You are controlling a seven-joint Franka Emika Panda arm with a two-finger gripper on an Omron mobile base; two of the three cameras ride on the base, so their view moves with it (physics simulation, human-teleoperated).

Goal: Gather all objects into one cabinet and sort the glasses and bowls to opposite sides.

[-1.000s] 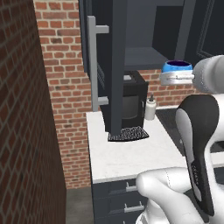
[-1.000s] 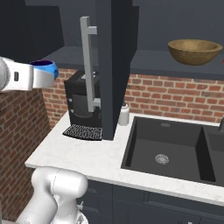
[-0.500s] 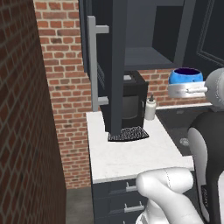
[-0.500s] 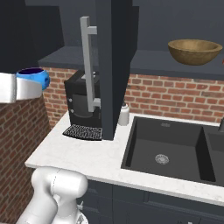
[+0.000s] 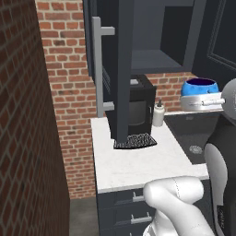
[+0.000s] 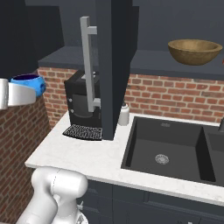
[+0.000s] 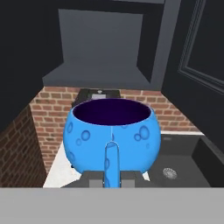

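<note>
My gripper (image 7: 110,177) is shut on the handle of the blue mug (image 7: 111,133), which it holds upright in the air. In the left base view the blue mug (image 5: 199,86) rides on the gripper (image 5: 203,102) over the sink, to the right of the open cabinet (image 5: 154,59). In the right base view the mug (image 6: 29,82) and gripper (image 6: 21,95) hang at the far left. The wooden bowl (image 6: 194,50) rests on the cabinet shelf (image 6: 144,61) to the right. The cabinet's lower shelf (image 7: 98,72) lies ahead of the hand. The glasses are out of view.
The open cabinet door (image 5: 120,69) with its silver bar handle (image 5: 97,67) juts out over the counter (image 5: 138,161). Below it stand a black coffee machine (image 6: 81,103) and a soap bottle (image 6: 124,114). A black sink (image 6: 168,148) lies to the right; a brick wall (image 5: 27,120) closes the left.
The gripper has come down with the blue mug, drifting a little sideways away from the cabinet door. Nothing else has moved.
</note>
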